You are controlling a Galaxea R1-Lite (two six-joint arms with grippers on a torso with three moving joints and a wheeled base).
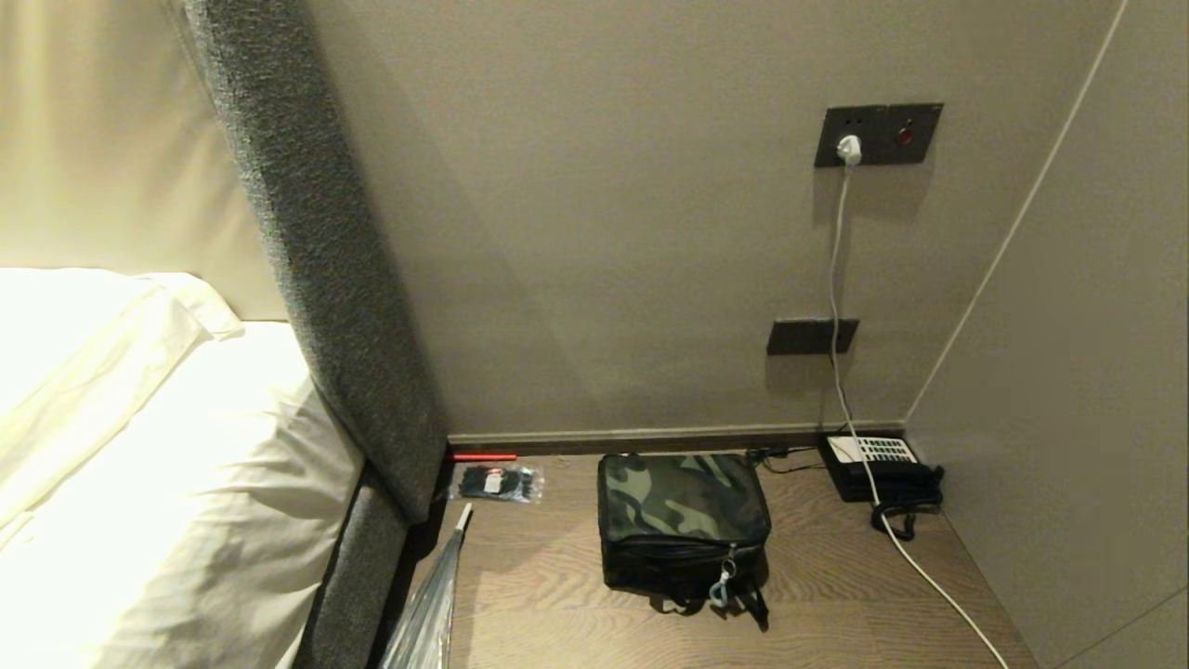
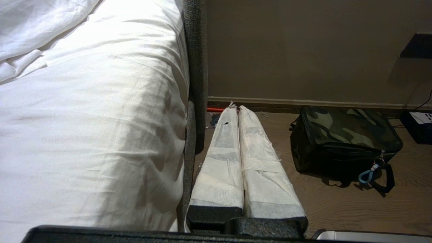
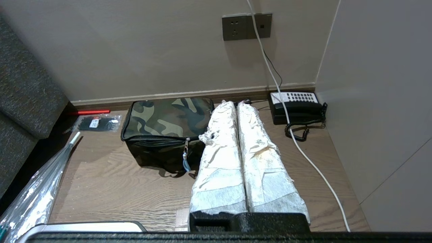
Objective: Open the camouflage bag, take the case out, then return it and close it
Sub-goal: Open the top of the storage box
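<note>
Right claw: jaws pressed together, holding nothing; its two white-wrapped fingers point out over the floor, the tips in the air near the bag's right rear corner, not touching it.
Left claw: jaws pressed together as well, holding nothing; its white-wrapped fingers hang at the floor's left edge, beside the bed, with the bag well off at 3 o'clock from them.
Bag: the camouflage bag sits on the wooden floor, roughly at its middle, lid shut and zipped. A pale blue loop hangs from the zipper pull at the bag's near right corner, with black straps lying on the floor under it.
Case: not visible anywhere; the bag is closed.
Floor: brown wood grain, set in a corner between two beige walls.
Phone: black with a white keypad, at 2 o'clock from the bag, in the far right corner, apart from the bag.
Cable: white, running from a plug in the wall socket down across the phone and along the floor toward the near right.
Packet: small clear packet with dark contents, at 10 o'clock from the bag, near the wall.
Red stick: lies along the wall just behind the packet.
Clear plastic: a crinkled wrapped item at 8 o'clock from the bag, at the floor's left edge.
Bed: white bedding to the left of the floor, with a grey padded headboard between.
</note>
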